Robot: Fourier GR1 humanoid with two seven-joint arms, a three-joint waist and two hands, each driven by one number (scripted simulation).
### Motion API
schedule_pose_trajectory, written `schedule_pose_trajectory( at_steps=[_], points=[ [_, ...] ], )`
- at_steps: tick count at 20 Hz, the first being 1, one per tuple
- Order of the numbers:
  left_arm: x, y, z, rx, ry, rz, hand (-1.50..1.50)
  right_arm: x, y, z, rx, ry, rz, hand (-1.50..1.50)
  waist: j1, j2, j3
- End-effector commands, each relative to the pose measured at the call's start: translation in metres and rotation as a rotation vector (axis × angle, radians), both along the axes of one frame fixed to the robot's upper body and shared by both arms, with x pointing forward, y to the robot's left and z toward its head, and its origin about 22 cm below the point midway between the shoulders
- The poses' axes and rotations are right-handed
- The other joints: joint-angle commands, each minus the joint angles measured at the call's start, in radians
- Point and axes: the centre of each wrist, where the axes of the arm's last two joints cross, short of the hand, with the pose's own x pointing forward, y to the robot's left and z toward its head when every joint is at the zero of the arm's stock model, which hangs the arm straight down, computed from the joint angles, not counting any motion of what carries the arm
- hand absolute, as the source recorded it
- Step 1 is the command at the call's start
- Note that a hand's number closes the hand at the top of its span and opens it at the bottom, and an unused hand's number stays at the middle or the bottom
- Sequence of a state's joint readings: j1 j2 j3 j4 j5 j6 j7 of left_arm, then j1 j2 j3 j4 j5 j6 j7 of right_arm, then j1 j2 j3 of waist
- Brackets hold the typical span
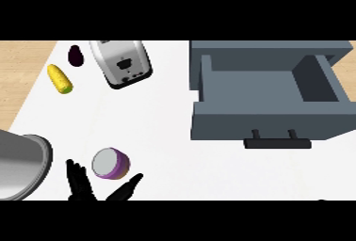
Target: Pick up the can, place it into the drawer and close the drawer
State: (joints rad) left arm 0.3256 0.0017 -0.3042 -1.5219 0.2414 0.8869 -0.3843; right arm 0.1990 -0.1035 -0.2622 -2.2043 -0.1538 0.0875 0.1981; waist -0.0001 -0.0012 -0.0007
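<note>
The can (110, 163) is purple with a grey lid and stands on the white counter at the lower left. My left hand (84, 188) comes up from the lower edge just below it, open. Its straight fingers (76, 178) lie left of the can and its thumb (125, 187) points up at the can's lower right, neither curled round it. The grey drawer (208, 120) stands pulled open at the upper right, nothing inside, its dark handle (277, 142) facing me. Only a dark tip of my right hand shows, at the lower edge on the right.
A silver toaster (122, 63) sits at the back, with a yellow corn cob (60, 78) and a dark eggplant (75, 55) to its left. A large grey metal pot (24, 162) fills the left edge, close to my left hand.
</note>
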Motion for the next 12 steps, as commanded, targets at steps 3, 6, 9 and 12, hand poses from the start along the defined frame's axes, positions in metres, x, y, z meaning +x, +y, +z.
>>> schedule_pose_trajectory(
  at_steps=[3, 6, 9, 12],
  points=[
    [0.006, 0.022, -0.027, -0.032, 0.005, 0.014, -1.50, 0.006, -0.009, 0.013, 0.008, 0.004, 0.000, -1.50, 0.000, 0.001, 0.000],
    [0.007, 0.003, -0.042, -0.044, 0.006, 0.014, -1.50, -0.003, 0.017, -0.003, -0.009, 0.005, 0.012, -1.50, -0.001, 0.001, 0.000],
    [-0.008, 0.019, -0.059, -0.050, 0.016, 0.036, -1.50, 0.006, -0.001, 0.011, -0.006, 0.003, -0.011, -1.50, 0.000, 0.001, 0.000],
    [0.020, 0.041, -0.052, -0.049, 0.001, 0.068, -1.50, -0.016, 0.015, 0.012, -0.006, -0.016, -0.005, -1.50, -0.004, 0.000, 0.001]
  ],
)
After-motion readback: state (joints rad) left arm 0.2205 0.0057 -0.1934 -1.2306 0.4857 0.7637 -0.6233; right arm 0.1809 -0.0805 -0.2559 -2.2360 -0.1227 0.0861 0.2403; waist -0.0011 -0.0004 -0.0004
